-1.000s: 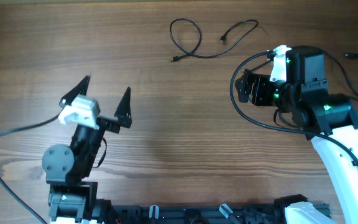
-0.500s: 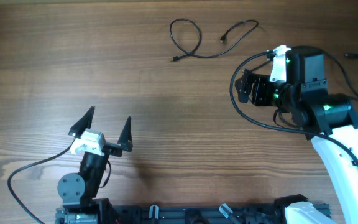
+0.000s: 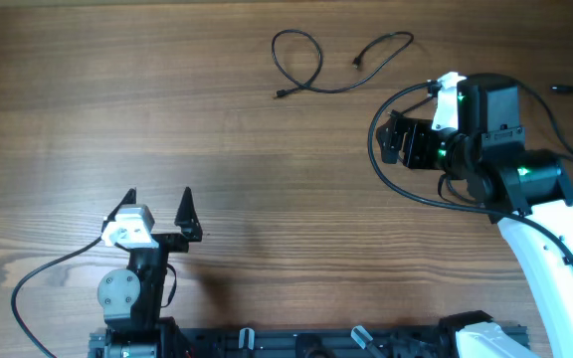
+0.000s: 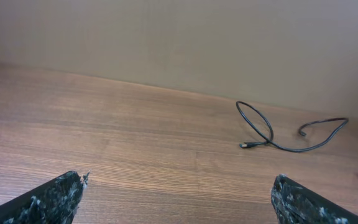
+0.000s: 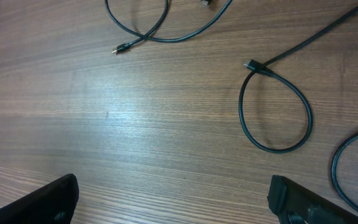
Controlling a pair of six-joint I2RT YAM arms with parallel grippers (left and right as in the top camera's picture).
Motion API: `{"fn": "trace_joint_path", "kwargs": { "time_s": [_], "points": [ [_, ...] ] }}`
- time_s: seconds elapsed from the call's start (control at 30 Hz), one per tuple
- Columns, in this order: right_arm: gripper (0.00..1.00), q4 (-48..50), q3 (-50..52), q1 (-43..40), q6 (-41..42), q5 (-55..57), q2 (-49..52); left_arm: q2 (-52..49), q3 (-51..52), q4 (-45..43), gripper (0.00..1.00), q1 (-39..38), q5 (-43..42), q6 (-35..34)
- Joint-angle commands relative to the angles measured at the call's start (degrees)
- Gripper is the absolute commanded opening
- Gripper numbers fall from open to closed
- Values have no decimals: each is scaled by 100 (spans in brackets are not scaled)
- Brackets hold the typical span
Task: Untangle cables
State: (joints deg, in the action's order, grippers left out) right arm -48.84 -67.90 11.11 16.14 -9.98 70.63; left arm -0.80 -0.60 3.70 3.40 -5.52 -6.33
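I am working over a brown wood-grain surface point(image 3: 58, 89). In my left wrist view a plain beige wall point(image 4: 166, 31) is rising behind its far edge.

My left arm is sitting low at the near edge, folded close over its base, with the left gripper point(image 3: 158, 204) pointing toward the far side. I am holding its jaws spread wide. The dark fingertips point(image 4: 58, 198) are showing only at the bottom corners of the wrist view, with bare wood between them.

Toward the middle, near the far edge, the cable point(image 3: 316, 86) is lying loose, well apart from both of my grippers. It is making one crossed loop at its left, with a small metallic plug poking out below the crossing. Its tail is sweeping right and curling up to a second small plug.

My right arm is reaching up from the near right corner, with its wrist turned so the right gripper point(image 3: 394, 141) is facing left above the wood. Its jaws are also standing wide apart, gripping only air, and the cable's loop is lying at the top left of the wrist view. By the right edge a second cable point(image 3: 565, 89) is trailing out of view.
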Motion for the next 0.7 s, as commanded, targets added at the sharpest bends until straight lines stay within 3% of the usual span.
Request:
{"fn": "trace_joint_path", "kwargs": {
  "time_s": [0.0, 0.67],
  "points": [
    [99, 15, 2, 17, -111, 122, 42, 46, 28, 44, 100, 26, 111, -57],
    [100, 17, 4, 17, -111, 125, 87, 46, 28, 44, 100, 26, 111, -57]
  ]
}}
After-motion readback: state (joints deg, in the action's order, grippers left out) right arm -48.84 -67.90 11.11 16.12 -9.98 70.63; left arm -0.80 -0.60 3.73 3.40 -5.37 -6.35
